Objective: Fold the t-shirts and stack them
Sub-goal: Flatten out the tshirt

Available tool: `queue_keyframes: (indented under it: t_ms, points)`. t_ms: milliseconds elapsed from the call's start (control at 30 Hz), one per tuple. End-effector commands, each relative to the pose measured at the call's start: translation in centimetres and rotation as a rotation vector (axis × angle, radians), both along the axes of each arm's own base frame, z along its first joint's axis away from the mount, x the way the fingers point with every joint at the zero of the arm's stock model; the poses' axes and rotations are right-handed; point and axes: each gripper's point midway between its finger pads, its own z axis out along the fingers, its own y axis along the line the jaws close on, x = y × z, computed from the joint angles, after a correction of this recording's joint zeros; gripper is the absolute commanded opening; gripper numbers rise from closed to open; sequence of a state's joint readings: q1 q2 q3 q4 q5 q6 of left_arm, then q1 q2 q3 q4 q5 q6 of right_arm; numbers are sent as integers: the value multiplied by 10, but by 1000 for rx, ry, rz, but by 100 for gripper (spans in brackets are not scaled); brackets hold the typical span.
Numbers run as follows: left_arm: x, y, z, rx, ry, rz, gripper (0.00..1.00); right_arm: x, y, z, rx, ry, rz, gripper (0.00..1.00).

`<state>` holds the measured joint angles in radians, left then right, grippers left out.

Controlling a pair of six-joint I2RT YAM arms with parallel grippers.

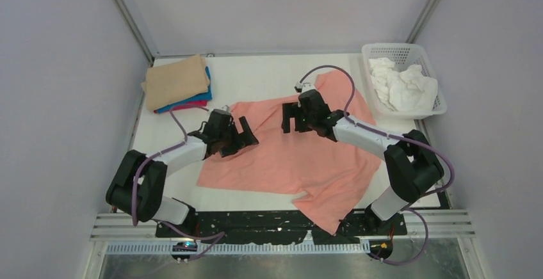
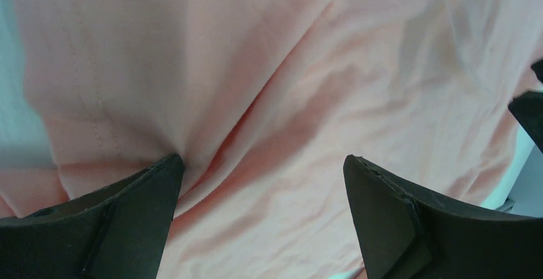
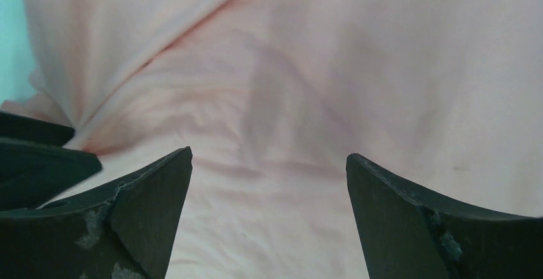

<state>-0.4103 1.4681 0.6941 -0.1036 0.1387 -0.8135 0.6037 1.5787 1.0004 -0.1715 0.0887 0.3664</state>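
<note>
The large salmon-pink t-shirt point(image 1: 301, 157) lies spread and wrinkled across the middle of the white table, one part hanging over the near edge. A folded stack sits at the back left: the tan t-shirt point(image 1: 175, 82) on top, the blue t-shirt point(image 1: 206, 93) and the magenta t-shirt point(image 1: 195, 104) showing as edges below. My left gripper point(image 1: 241, 133) is open over the pink shirt's left part point(image 2: 307, 100). My right gripper point(image 1: 293, 119) is open over the shirt's upper middle point(image 3: 358, 68). Neither holds cloth.
A white lattice basket point(image 1: 430, 68) with crumpled white cloth point(image 1: 403, 86) stands at the back right. Grey walls enclose the table on three sides. The arm bases and a black rail point(image 1: 269, 221) run along the near edge.
</note>
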Motion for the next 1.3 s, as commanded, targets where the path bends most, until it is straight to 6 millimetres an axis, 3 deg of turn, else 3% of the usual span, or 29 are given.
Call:
queue_keyframes:
  t_ms: [0,200,333,433,567,667,800,1100,1267]
  points:
    - [-64,-5,-21,9,190,-13,100,-3,56,21,136,-36,151,95]
    - [-39,2,29,56,35,6,100,-17,88,1,192,40,233,96]
    - [-8,24,78,147,-133,67,100,-28,91,-24,167,95,236,97]
    - [12,50,92,196,-160,154,100,-34,83,-42,129,131,217,98]
    - [44,81,89,186,-145,238,98,-35,68,-57,58,148,178,98]
    - [66,92,78,143,-98,259,88,-37,57,-65,1,160,160,98]
    - [85,80,69,117,-81,151,79,-32,45,-67,-52,144,121,98]
    - [112,87,29,230,18,90,62,-32,33,-70,-100,144,99,98]
    - [123,88,19,257,52,84,54,-33,30,-72,-104,149,93,98]
